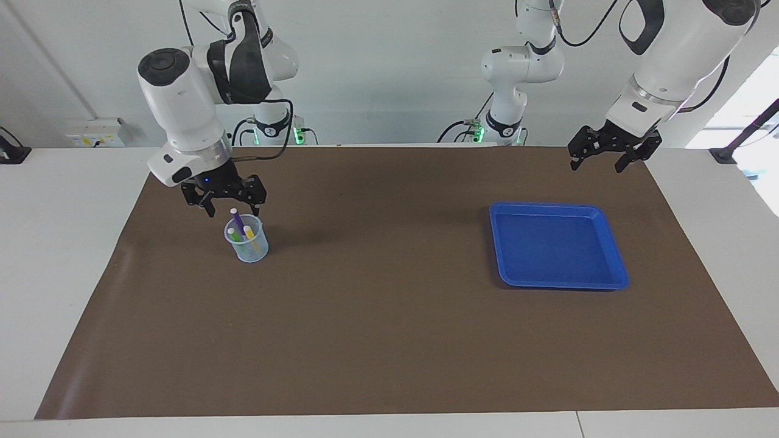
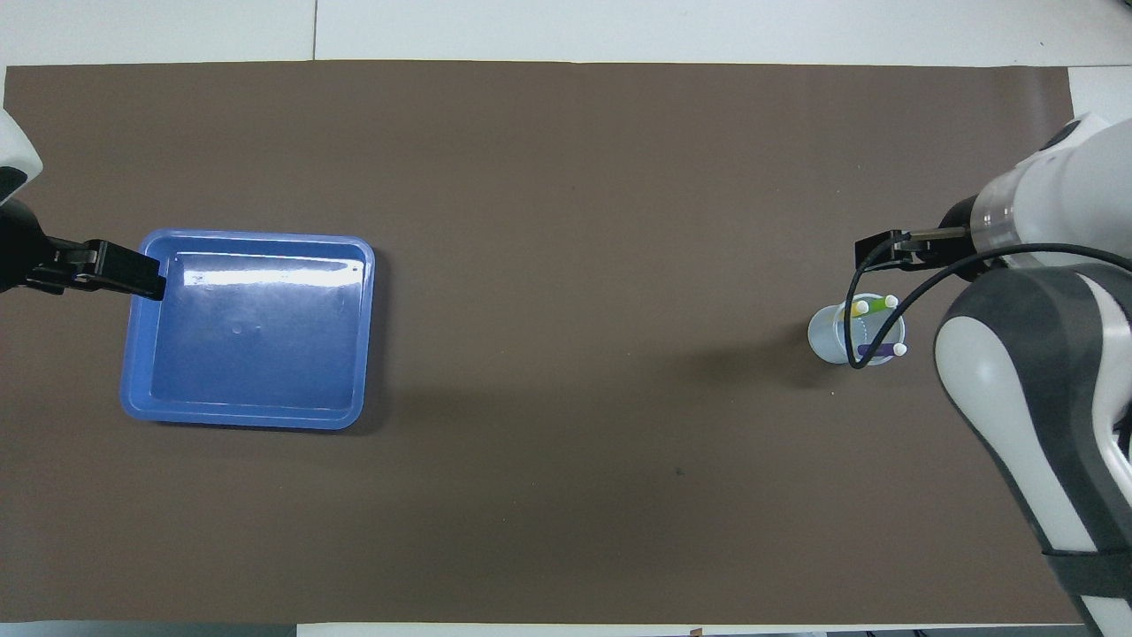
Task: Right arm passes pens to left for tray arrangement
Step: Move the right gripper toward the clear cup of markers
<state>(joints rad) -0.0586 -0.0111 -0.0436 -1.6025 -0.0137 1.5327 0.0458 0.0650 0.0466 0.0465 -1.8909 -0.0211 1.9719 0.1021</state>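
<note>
A small clear cup (image 1: 247, 242) stands on the brown mat toward the right arm's end and holds three pens: purple (image 1: 237, 221), yellow (image 1: 251, 236) and green (image 1: 234, 236). My right gripper (image 1: 233, 208) hangs open near the cup, with its spread fingers higher than the pen tops. The cup (image 2: 831, 334) and the purple pen (image 2: 878, 351) also show in the overhead view. The blue tray (image 1: 555, 246) lies empty toward the left arm's end. My left gripper (image 1: 597, 164) waits open in the air; from overhead one finger (image 2: 124, 272) overlaps the tray (image 2: 256, 336) rim.
The brown mat (image 1: 389, 328) covers most of the white table. Two slimmer white arms with green-lit bases (image 1: 514, 79) (image 1: 274, 125) stand at the robots' edge. A wall socket box (image 1: 97, 132) sits by the right arm's end.
</note>
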